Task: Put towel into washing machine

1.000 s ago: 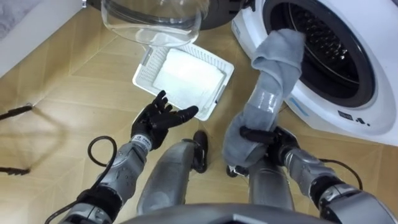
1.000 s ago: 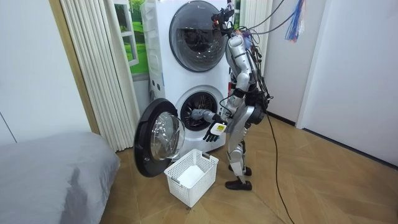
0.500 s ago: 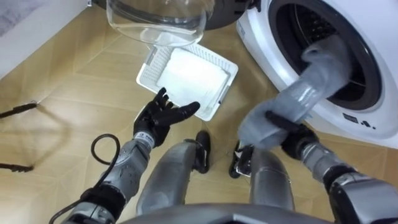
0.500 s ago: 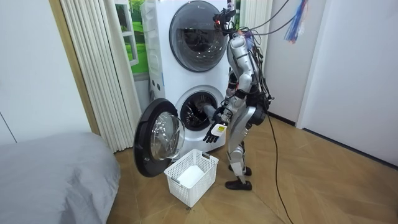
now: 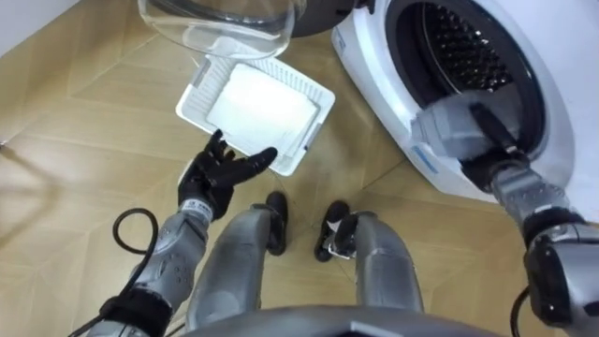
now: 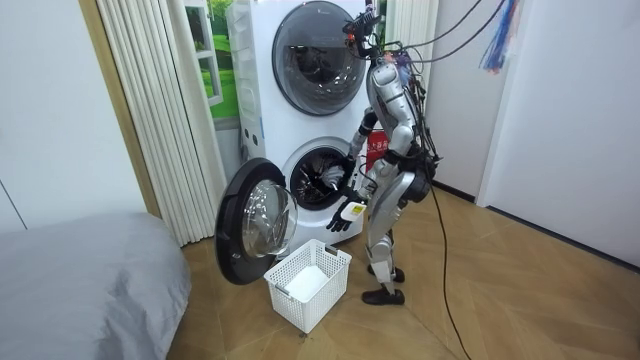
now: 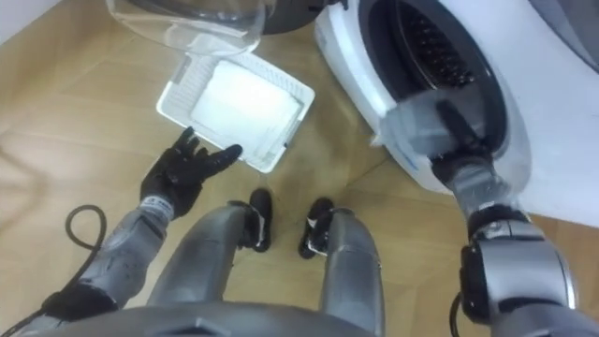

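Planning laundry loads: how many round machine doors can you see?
2: the upper door, shut, atop the stack; the lower door, swung open, by the laundry basket.

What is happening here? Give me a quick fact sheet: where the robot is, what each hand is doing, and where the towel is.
Robot: stands facing the lower washing machine, whose door is swung open
Right hand: curled round the towel
Towel: grey, bunched at the lower edge of the drum opening
Left hand: open, holding nothing, over the floor
Basket: white, on the floor below the door, something white inside
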